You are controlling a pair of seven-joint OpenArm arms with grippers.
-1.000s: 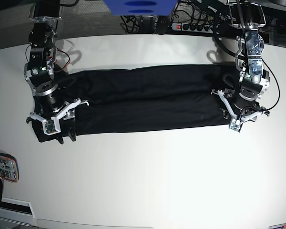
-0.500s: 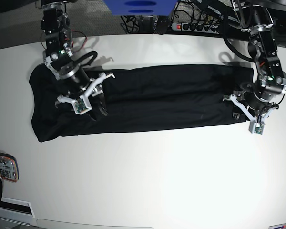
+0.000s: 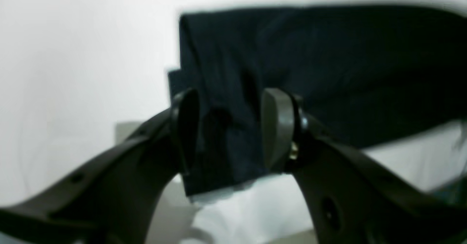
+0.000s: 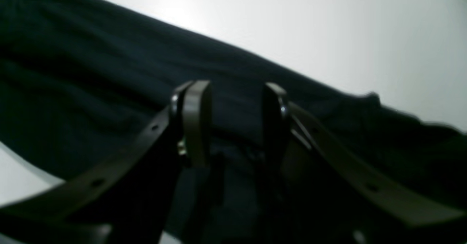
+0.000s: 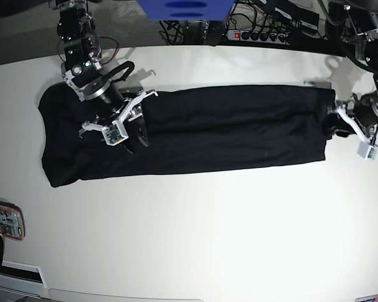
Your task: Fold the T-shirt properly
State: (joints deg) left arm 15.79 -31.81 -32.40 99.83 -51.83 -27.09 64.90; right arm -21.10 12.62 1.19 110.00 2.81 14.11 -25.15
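Both hands agape over T-shirt

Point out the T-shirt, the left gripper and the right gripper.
T-shirt [image 5: 227, 129]: base view, middle of the cloth.
Left gripper [image 3: 230, 127]: left wrist view, between its fingertips.
Right gripper [image 4: 235, 122]: right wrist view, between its fingertips.

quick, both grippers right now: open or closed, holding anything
Left gripper: open, jaws apart over the end of the T-shirt, nothing clamped.
Right gripper: open, above the T-shirt, holding nothing.
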